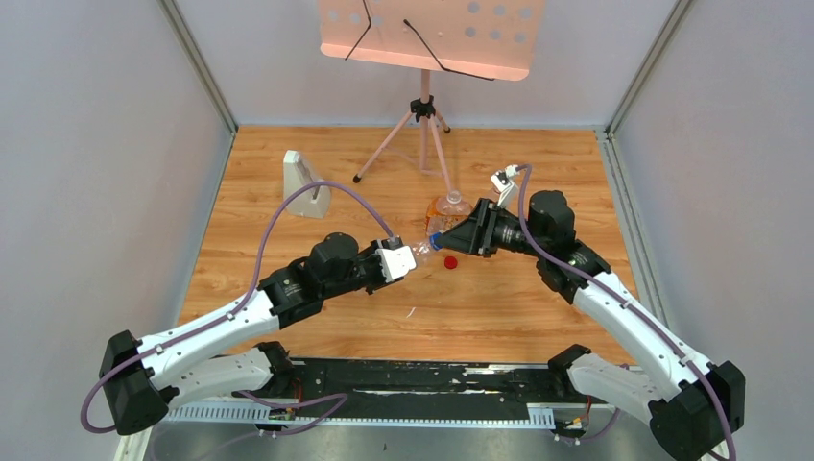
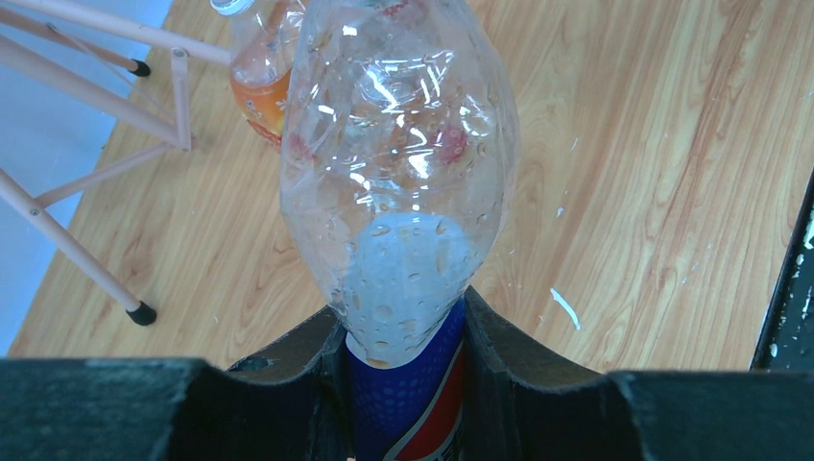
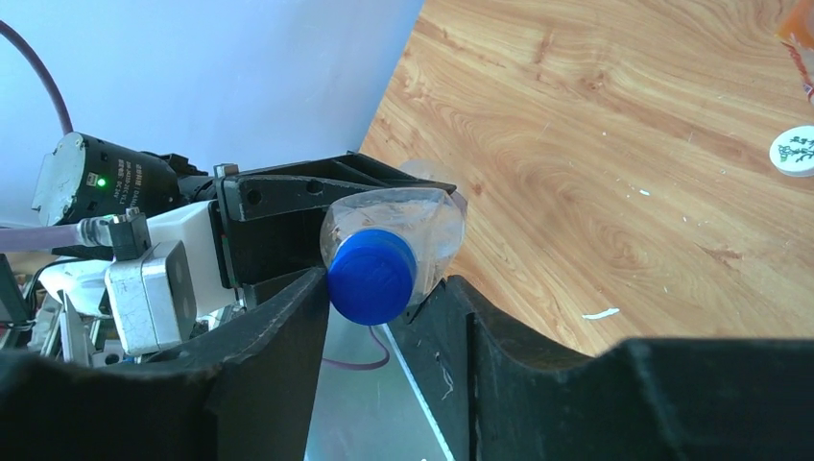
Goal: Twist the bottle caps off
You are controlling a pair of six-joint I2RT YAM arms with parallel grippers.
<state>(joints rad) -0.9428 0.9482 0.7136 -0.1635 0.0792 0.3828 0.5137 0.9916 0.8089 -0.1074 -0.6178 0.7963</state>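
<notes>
My left gripper (image 1: 408,257) (image 2: 403,327) is shut on the blue-labelled Pepsi bottle (image 1: 420,252) (image 2: 398,173) and holds it lying level above the table, neck toward the right arm. My right gripper (image 1: 443,239) (image 3: 384,288) is closing on that bottle's blue cap (image 1: 434,240) (image 3: 371,277), which sits on the neck (image 3: 432,216). A red cap (image 1: 450,260) lies loose on the wood just below the grippers. A white cap (image 3: 795,151) lies on the table. The squat orange-labelled bottle (image 1: 449,206) (image 2: 259,86) stands just behind. The red-white-green bottle is not clearly visible.
A pale grey upright block (image 1: 305,184) stands at the back left. A pink music stand's tripod (image 1: 422,134) (image 2: 96,144) stands at the back centre, close behind the orange bottle. Grey walls close in the sides. A black rail (image 1: 403,375) runs along the near edge.
</notes>
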